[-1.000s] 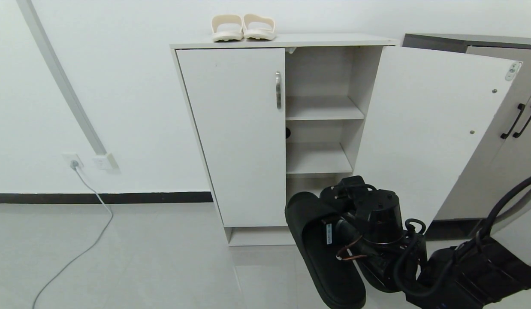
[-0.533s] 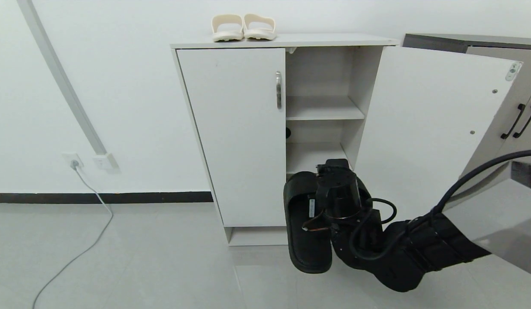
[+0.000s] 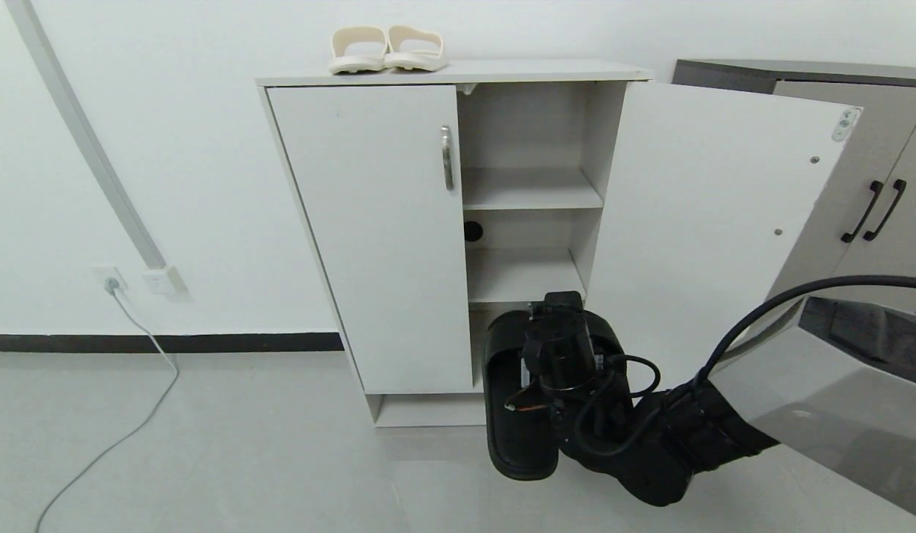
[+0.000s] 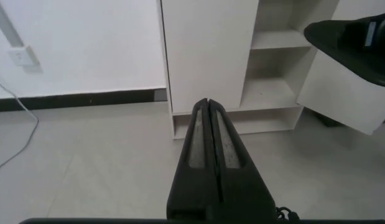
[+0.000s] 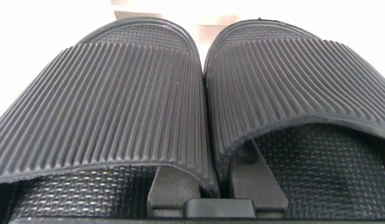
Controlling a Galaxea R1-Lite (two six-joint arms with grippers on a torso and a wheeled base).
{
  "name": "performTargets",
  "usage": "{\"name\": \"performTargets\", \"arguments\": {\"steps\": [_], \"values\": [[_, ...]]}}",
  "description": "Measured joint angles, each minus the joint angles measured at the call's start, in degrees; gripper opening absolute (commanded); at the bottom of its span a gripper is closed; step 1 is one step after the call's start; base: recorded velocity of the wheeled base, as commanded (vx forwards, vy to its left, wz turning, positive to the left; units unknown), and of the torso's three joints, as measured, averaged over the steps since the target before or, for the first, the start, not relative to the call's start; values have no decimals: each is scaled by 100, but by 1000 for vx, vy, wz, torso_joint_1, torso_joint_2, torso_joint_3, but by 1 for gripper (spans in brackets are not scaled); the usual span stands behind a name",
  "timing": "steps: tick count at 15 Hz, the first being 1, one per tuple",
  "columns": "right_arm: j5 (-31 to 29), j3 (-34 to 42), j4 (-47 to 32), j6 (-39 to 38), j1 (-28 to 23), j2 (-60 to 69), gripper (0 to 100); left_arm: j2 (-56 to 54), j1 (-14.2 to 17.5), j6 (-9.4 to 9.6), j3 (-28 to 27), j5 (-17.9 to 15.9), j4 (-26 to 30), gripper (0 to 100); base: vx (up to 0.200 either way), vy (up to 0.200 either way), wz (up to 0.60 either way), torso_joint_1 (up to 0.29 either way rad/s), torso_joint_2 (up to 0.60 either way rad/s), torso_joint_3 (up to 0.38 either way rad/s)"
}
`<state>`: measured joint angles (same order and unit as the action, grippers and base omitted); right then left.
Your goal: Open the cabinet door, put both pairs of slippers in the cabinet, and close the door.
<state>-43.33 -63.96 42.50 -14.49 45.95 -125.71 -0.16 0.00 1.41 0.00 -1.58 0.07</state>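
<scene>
The white cabinet (image 3: 369, 237) stands against the wall with its left door shut and its right door (image 3: 695, 222) swung wide open, showing two bare shelves (image 3: 528, 196). A cream pair of slippers (image 3: 388, 48) lies on the cabinet top. My right gripper (image 3: 558, 355) is shut on the black pair of slippers (image 3: 513, 400), held side by side above the floor, just in front of the cabinet's bottom opening. In the right wrist view the fingers (image 5: 170, 190) pinch the slippers' (image 5: 117, 106) inner edges. My left gripper (image 4: 208, 109) is shut and empty, low over the floor, facing the cabinet (image 4: 208, 56).
A grey cabinet (image 3: 872, 207) with black handles stands right behind the open door. A wall socket (image 3: 110, 285) with a cable trailing over the floor sits at the left. Open floor (image 3: 206, 459) lies left of the cabinet.
My right arm has carried the black slippers forward to the cabinet's bottom opening and turned them from slanted to pointing straight in. The head camera has shifted, moving the whole picture leftward.
</scene>
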Motion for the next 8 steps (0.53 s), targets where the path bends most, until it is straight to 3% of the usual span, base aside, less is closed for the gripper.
{"name": "performTargets", "arguments": {"steps": [8], "values": [[211,85,562,49,39,-282,0,0,2,0,0,4,2,0,0,0,0,0,0,0]]}}
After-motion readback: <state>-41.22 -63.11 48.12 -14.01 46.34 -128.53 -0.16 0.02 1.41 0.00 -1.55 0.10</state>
